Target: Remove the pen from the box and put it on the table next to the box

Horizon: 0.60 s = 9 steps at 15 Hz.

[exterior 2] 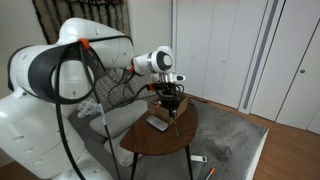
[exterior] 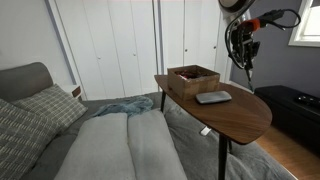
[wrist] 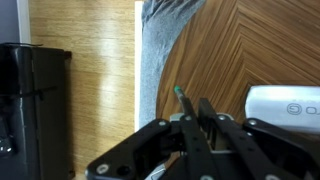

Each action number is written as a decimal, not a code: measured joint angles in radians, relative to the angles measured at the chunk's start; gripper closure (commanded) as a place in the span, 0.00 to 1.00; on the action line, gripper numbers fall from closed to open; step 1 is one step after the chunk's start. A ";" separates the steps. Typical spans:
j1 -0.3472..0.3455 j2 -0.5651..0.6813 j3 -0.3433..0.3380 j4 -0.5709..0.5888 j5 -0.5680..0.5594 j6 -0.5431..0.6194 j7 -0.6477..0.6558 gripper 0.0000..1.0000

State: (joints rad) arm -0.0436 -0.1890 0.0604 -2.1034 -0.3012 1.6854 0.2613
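My gripper (wrist: 195,108) is shut on the pen (wrist: 185,100), a thin dark stick with a green tip that pokes out past the fingertips. In the wrist view it hangs over the walnut table (wrist: 240,50), near the table's edge. In an exterior view the gripper (exterior: 245,55) is in the air above the table (exterior: 240,118), to the side of the brown wooden box (exterior: 193,77) and clear of it. In an exterior view the gripper (exterior 2: 172,100) hovers over the tabletop (exterior 2: 160,142); the box is partly hidden behind it.
A flat grey rectangular object (exterior: 213,97) lies on the table beside the box; it also shows in the wrist view (wrist: 290,105). A dark low bench (exterior: 292,105) stands beyond the table. A grey bed with cushions (exterior: 110,145) lies alongside.
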 measured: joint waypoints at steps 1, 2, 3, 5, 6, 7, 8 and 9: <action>0.001 0.000 0.002 0.002 -0.026 -0.006 0.006 0.97; 0.003 0.000 0.008 0.006 -0.064 -0.018 0.019 0.97; 0.010 0.000 0.016 0.013 -0.102 -0.029 0.028 0.97; 0.033 0.005 0.044 0.028 -0.156 -0.036 0.043 0.97; 0.049 0.010 0.058 0.034 -0.171 -0.036 0.049 0.97; 0.064 0.018 0.074 0.041 -0.188 -0.036 0.058 0.97; 0.079 0.028 0.088 0.048 -0.206 -0.036 0.068 0.97; 0.092 0.038 0.099 0.054 -0.210 -0.032 0.074 0.97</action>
State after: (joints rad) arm 0.0488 -0.1510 0.1593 -2.0496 -0.5116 1.6535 0.3348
